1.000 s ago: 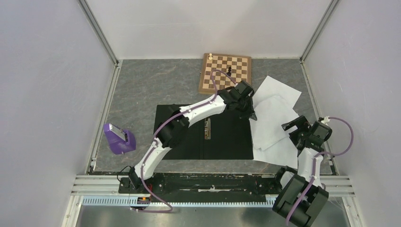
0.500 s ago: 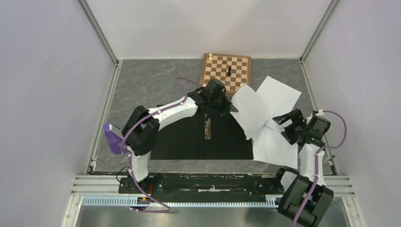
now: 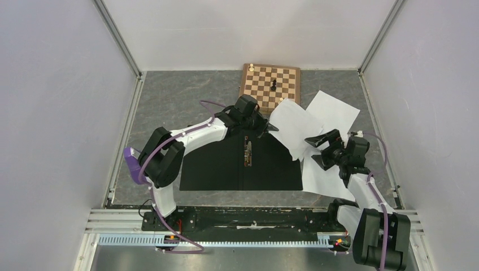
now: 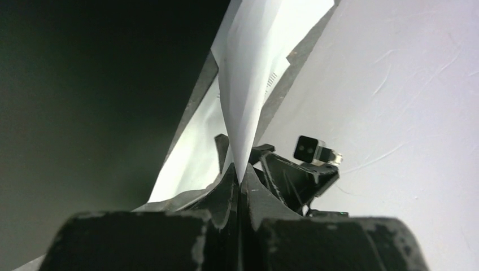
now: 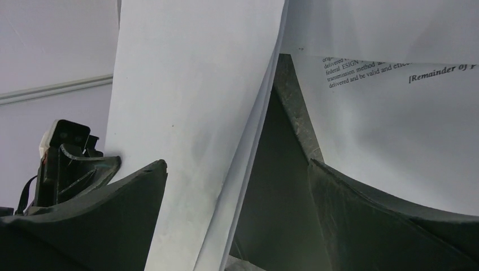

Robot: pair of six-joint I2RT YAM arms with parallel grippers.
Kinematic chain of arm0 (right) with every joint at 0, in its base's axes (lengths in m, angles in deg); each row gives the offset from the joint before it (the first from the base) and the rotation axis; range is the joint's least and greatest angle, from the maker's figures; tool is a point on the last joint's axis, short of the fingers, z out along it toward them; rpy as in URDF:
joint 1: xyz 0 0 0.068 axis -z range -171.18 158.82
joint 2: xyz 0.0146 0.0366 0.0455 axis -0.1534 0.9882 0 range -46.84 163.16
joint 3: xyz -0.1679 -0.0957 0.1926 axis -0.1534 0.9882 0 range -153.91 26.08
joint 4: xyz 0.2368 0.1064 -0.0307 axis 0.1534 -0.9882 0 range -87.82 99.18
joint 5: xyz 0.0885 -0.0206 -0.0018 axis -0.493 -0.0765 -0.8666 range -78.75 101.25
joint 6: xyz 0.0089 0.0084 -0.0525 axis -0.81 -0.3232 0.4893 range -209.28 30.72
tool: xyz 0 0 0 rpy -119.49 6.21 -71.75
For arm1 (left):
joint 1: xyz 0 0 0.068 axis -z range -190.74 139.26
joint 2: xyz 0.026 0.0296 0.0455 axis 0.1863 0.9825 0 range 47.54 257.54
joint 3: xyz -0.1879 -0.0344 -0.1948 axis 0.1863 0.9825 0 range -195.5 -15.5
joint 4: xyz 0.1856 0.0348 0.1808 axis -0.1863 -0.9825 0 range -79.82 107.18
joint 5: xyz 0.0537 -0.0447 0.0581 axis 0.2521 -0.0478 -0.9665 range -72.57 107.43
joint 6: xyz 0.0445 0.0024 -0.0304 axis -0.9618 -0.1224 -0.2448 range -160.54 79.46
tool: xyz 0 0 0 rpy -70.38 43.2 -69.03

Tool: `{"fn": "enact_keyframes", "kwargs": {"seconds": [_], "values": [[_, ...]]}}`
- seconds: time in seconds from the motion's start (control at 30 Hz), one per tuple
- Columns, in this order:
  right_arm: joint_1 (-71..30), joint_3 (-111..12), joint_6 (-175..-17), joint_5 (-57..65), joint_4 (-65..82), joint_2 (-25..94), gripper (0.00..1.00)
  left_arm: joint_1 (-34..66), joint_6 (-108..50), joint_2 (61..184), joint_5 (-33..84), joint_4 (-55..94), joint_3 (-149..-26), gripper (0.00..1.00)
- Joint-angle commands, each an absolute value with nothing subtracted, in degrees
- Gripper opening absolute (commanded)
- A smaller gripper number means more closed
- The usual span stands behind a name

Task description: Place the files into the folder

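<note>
The folder [image 3: 226, 166] lies open and black on the table, its metal clip [image 3: 247, 153] along the spine. My left gripper [image 3: 269, 127] is shut on the corner of one white sheet [image 3: 294, 127], which hangs tilted over the folder's right edge. In the left wrist view the sheet [image 4: 248, 84] rises from the closed fingertips [image 4: 240, 179]. My right gripper [image 3: 315, 151] stands open at that sheet's lower right edge. In the right wrist view the sheet [image 5: 192, 113] hangs between the spread fingers [image 5: 113, 214]. More files [image 3: 333, 110] lie to the right, one with printed text [image 5: 395, 113].
A wooden chessboard [image 3: 269, 84] with a few pieces sits at the back. A purple metronome [image 3: 131, 165] stands at the left, partly hidden by the left arm. Walls enclose the table on three sides.
My left gripper has pulled the sheet leftward, from the folder's right edge toward its spine. The right arm has swung left and forward to the sheet's lower edge, still open.
</note>
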State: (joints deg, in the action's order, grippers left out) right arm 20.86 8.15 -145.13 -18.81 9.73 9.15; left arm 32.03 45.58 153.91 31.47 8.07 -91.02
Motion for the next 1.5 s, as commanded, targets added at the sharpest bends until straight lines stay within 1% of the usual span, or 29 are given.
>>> {"fn": "enact_keyframes", "kwargs": {"seconds": [0.0,0.33,0.53,0.63,0.73,0.87,0.93,1.03,1.1,1.13,1.17,1.2,1.27,1.33,1.37,1.4,1.47], "values": [[19.1,11.7,-153.4,-16.4,21.6,9.1,0.98,31.7,49.3,149.9,33.8,11.4,-90.7,0.02],[16.3,20.9,-169.3,-13.6,45.3,11.9,0.98,32.0,49.5,148.1,34.7,11.8,-88.5,0.02],[14.9,23.2,-176.0,-10.4,55.2,13.4,0.98,32.5,49.1,147.5,35.1,12.0,-87.3,0.02],[13.8,23.7,-178.5,-9.6,58.8,15.0,0.95,32.8,49.1,147.4,35.3,12.1,-87.0,0.02],[12.6,23.4,-178.8,-9.3,59.8,16.3,0.89,33.2,49.1,147.2,35.5,12.6,-86.6,0.02],[11.8,24.4,-178.4,-7.9,60.2,16.2,0.76,33.5,49.2,146.6,35.7,13.5,-85.2,0.02],[11.7,24.7,-177.7,-7.2,60.2,15.7,0.65,33.5,49.3,146.1,35.8,14.1,-84.4,0.02],[11.6,23.1,-174.7,-7.2,57.0,14.8,0.44,33.6,47.8,145.8,36.9,14.3,-84.1,0.02],[11.6,20.3,-170.5,-7.9,50.7,14.2,0.28,33.7,45.3,145.5,38.5,14.3,-83.6,0.02],[11.6,18.1,-167.2,-8.8,47.0,14.2,0.13,33.6,43.3,144.8,38.7,13.9,-83.0,0.03],[11.6,15.0,-163.5,-9.5,42.4,14.3,0.02,33.6,41.0,143.8,38.2,12.2,-82.5,0.09],[11.5,11.5,-158.9,-10.2,37.4,14.6,0.0,33.6,37.7,142.5,37.2,9.7,-82.0,0.21],[11.1,6.0,-151.7,-11.8,29.2,15.3,0.0,33.6,31.7,139.3,34.4,5.0,-80.4,0.41],[10.4,0.7,-146.4,-13.2,22.9,15.8,0.0,33.6,26.2,135.3,31.6,2.5,-77.1,0.53],[9.7,-1.7,-143.8,-13.9,20.6,16.1,0.0,33.6,23.6,132.9,29.6,0.8,-75.7,0.57],[9.1,-4.7,-141.8,-14.0,17.6,16.2,0.0,33.6,21.2,130.6,27.3,-1.0,-74.3,0.6],[5.3,-9.3,-138.3,-14.2,13.9,16.5,0.0,33.6,15.4,126.6,22.0,-6.0,-73.2,0.64]]}}
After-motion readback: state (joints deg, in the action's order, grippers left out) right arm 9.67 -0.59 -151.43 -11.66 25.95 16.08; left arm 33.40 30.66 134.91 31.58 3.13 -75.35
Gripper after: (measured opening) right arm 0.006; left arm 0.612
